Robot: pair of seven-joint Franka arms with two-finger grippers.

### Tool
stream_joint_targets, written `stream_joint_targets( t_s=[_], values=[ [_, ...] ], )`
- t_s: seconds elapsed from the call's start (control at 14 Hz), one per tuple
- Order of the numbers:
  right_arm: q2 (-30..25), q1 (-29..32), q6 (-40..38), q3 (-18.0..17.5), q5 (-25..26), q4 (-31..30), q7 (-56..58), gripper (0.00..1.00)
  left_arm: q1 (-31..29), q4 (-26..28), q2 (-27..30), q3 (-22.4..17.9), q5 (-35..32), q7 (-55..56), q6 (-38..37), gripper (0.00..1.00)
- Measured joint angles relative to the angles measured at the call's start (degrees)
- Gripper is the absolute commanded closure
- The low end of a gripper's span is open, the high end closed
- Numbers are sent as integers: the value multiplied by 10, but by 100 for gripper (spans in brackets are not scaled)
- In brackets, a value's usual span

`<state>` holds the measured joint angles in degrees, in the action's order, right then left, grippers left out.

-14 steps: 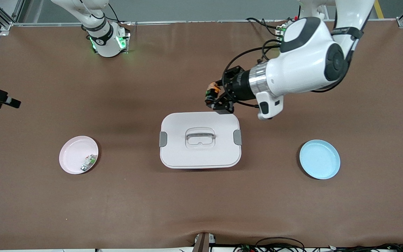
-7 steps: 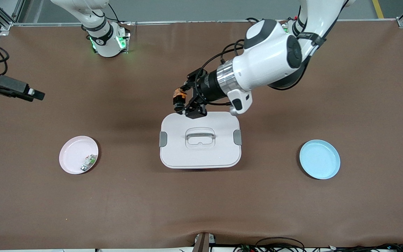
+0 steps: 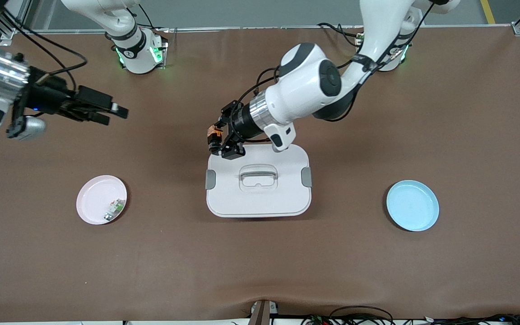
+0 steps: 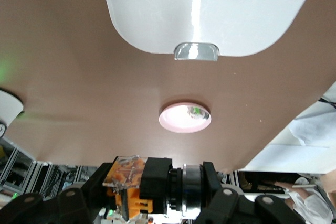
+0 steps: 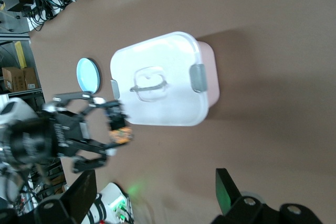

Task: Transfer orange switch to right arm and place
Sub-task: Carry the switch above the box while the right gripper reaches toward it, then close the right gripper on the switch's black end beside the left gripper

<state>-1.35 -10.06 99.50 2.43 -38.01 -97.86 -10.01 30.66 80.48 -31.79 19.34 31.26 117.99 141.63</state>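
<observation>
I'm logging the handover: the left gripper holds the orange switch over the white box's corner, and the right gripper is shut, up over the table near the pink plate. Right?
Not quite. The right gripper is open, its fingers spread apart in the right wrist view. The rest stands: the front view shows the left gripper holding the orange switch over the white box.

A white lidded container [image 3: 258, 180] with grey side latches [image 3: 210, 179] and a recessed handle [image 3: 258, 176] sat at the middle of the brown bench [image 3: 260, 262]. A pink plate [image 3: 95, 198] lay toward the right arm's end, holding a small white-and-green part [image 3: 114, 209] at its rim. A light-blue plate [image 3: 412, 205] lay toward the left arm's end.
</observation>
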Motion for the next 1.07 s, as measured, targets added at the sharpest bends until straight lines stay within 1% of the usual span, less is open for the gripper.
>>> stream_joint_targets(
  t_s=[0.14,0.29,0.43,0.57,0.71,0.86,1.07],
  values=[
    [3,-23,27,0,7,-6,-17,0,24,0,-6,-16,0,9,7,69],
    [13,-33,53,0,9,-13,-20,0,25,-3,-6,-17,0,13,8,69],
    [23,-40,103,0,7,-39,-20,0,23,-8,-6,-17,0,13,8,69],
    [28,-65,167,-1,-8,-77,-20,0,23,-10,-5,-17,5,14,8,68],
    [31,-97,221,-2,-41,-107,-20,0,23,-11,-4,-17,20,14,8,68],
    [32,-121,245,-3,-57,-122,-20,0,22,-13,-4,-17,23,14,8,69],
    [32,-135,248,-3,-58,-124,-19,0,22,-14,-4,-17,23,14,8,68]
  ],
)
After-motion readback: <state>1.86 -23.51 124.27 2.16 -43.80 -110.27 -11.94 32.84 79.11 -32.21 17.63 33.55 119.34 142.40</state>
